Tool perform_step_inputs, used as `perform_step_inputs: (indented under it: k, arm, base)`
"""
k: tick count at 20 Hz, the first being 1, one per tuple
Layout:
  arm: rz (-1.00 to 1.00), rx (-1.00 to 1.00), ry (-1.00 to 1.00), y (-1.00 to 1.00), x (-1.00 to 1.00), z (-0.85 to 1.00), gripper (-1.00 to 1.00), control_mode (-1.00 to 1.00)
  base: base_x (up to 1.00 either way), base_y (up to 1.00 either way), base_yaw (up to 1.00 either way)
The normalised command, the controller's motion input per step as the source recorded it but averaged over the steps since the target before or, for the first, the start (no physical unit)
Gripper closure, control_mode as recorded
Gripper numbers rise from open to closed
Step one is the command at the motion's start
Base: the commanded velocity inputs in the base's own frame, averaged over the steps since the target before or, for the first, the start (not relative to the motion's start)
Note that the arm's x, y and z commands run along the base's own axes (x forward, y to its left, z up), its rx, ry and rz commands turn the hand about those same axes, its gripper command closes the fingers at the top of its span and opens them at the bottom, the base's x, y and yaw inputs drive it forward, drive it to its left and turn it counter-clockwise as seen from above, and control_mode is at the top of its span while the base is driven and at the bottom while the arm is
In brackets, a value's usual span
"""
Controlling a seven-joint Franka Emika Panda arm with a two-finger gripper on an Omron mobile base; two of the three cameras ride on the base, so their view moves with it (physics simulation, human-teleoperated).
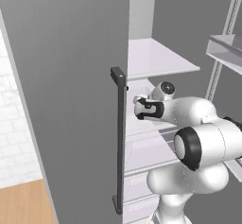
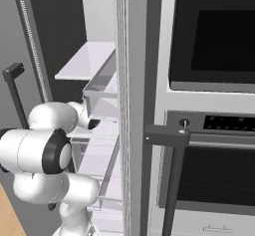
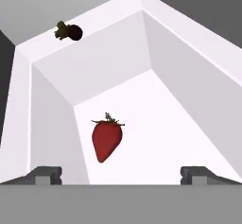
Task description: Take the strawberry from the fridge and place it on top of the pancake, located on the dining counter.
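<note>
Reaching into the fridge (image 1: 66, 76), the gripper (image 3: 121, 175) is seen with its jaws spread wide and nothing between them; the two dark, blocky fingertips (image 3: 47, 175) stand at the lower corners of the hand view. The strawberry (image 3: 107, 140) lies on the smooth white floor of a fridge compartment, just beyond the fingertips and nearer the left one, touching neither. It is a glossy red, tapered cone with a small green leafy cap, its point turned toward the gripper. The compartment is bounded by flat, matte white walls that meet in sharp, straight creases; the floor widens toward the gripper, and bare floor is left on both sides of the fruit, more on the right. A small dark round fruit (image 3: 70, 31) with a greenish tuft sits on the ledge above the back wall, well apart from the strawberry.

In the left base view the matte grey door carries a long dark bar handle (image 1: 119, 142), close beside the arm's wrist. White shelves (image 1: 158, 57) are flat and thin-edged. In the right base view a clear door bin (image 2: 102, 98) is seen near the arm, and a dark oven (image 2: 214, 105) stands to the right.
</note>
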Motion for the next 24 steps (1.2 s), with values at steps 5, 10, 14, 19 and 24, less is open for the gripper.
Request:
perform_step_inputs:
  k: [5,10,14,19,24]
  arm:
    - [0.00,0.00,0.12,0.03,0.35,-0.21,-1.00,-1.00]
    - [0.00,0.00,0.10,0.00,0.31,-0.24,-1.00,-1.00]
    - [0.00,0.00,0.03,0.08,0.21,-0.12,-1.00,-1.00]
    - [0.00,0.00,0.08,0.16,0.04,-0.24,-1.00,-1.00]
    - [0.00,0.00,0.05,0.04,0.14,-0.15,-1.00,-1.00]
  base:
    - [0.00,0.00,0.00]
    - [0.00,0.00,0.00]
    - [0.00,0.00,0.00]
    - [0.00,0.00,0.00]
    - [0.00,0.00,0.00]
